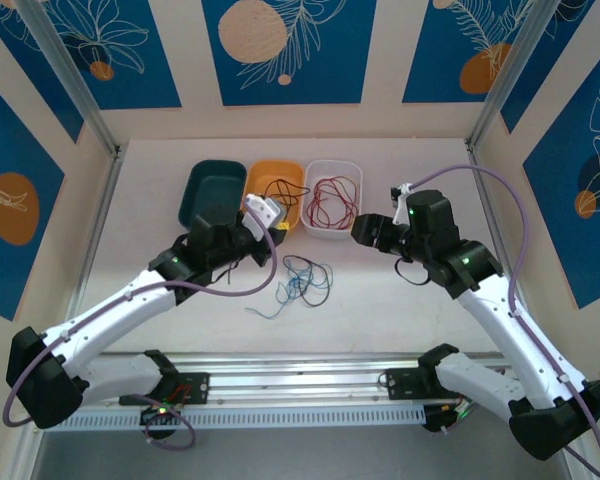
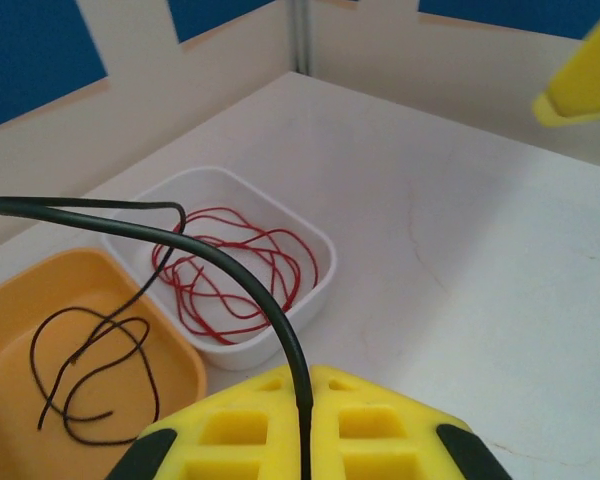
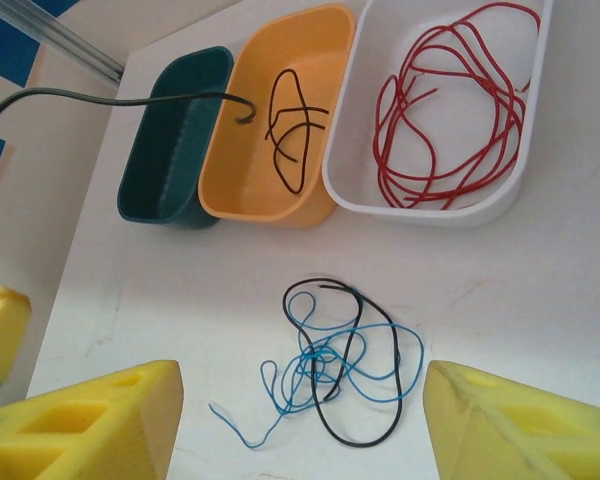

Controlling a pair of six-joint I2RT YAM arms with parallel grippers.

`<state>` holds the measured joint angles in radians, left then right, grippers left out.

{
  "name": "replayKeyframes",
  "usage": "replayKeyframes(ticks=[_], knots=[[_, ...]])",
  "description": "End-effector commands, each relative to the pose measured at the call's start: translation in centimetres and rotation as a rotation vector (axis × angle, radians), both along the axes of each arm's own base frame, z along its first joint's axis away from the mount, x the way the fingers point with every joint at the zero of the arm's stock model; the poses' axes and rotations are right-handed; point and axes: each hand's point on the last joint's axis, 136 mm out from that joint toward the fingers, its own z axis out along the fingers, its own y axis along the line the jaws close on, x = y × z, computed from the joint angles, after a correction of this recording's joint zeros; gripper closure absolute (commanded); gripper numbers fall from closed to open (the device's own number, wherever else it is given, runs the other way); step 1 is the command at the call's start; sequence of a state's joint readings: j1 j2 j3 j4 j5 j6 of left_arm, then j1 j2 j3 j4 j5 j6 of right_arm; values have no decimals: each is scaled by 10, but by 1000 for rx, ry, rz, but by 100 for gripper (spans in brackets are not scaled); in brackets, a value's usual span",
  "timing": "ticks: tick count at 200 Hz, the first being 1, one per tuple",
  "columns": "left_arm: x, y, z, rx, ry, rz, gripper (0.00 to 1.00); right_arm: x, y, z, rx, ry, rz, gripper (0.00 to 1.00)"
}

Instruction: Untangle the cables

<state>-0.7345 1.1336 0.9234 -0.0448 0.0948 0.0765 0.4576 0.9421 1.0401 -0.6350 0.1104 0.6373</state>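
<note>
My left gripper (image 2: 305, 385) is shut on a black cable (image 2: 235, 262) that arcs up and over, its far end hanging over the orange bin (image 2: 10, 300), where another black cable lies looped. From above, the left gripper (image 1: 266, 213) hovers at that orange bin (image 1: 276, 172). A red cable (image 3: 450, 110) lies coiled in the white bin (image 3: 430, 205). On the table, a blue cable (image 3: 405, 352) and a third black cable (image 3: 365, 425) lie tangled together (image 1: 302, 280). My right gripper (image 3: 305, 430) stands open above this tangle with nothing between its fingers (image 3: 100, 420); from above it (image 1: 363, 232) sits right of the white bin.
A teal bin (image 1: 218, 192) stands left of the orange one, nothing visible inside it. All three bins form a row at the back of the white table. A metal rail (image 1: 300, 385) runs along the near edge, and walls close in both sides.
</note>
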Motion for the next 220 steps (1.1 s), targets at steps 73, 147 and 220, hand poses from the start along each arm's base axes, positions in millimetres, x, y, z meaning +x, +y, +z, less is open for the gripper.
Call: replayKeyframes(ticks=[73,147,220], knots=[[46,34,-22,-41,303,201,100,-8,-16,-11,-43,58,-67,1],[92,29,-55,45,522,248,100,-6,-20,-17,-61,94,-96,1],[99,5,-55,101,541,196,100,-10,-28,-18,-74,97,-128,1]])
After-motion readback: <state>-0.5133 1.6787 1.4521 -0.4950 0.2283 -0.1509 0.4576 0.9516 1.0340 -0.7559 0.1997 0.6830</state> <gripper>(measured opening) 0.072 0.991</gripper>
